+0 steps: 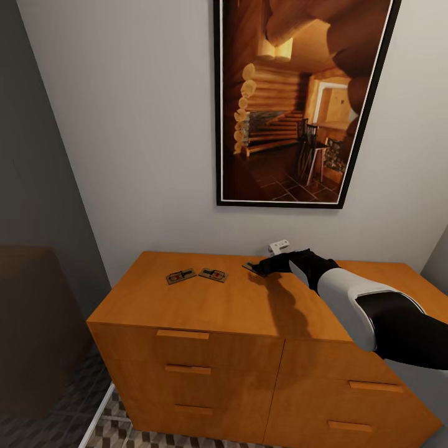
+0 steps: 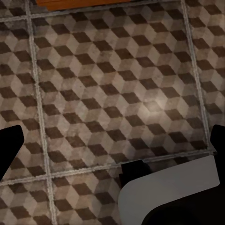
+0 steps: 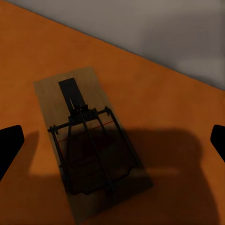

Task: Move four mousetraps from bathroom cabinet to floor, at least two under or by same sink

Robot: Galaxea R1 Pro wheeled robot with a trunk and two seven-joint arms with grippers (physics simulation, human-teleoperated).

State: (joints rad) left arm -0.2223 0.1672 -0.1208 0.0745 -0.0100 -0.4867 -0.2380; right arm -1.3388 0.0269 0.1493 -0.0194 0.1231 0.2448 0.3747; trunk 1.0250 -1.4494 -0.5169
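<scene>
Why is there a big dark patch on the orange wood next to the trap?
Head view: the right arm casts a shadow on the cabinet top. Right wrist view: that shadow covers part of the mousetrap. Left wrist view: the floor is unevenly lit and a bit grainy.

Right arm (image 1: 367,311) shows glossy black segments around a white shell (smooth, rounded), ending in black gripper fingers (image 3: 9,145).

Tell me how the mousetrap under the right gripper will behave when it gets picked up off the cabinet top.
The mousetrap is a thin flat board, so it should stay stiff and seems light. Lying flush on the cabinet, it offers little edge, so the right gripper may slide it rather than lift it. Its wire frame looks delicate and might snag or bend if pinched.
</scene>
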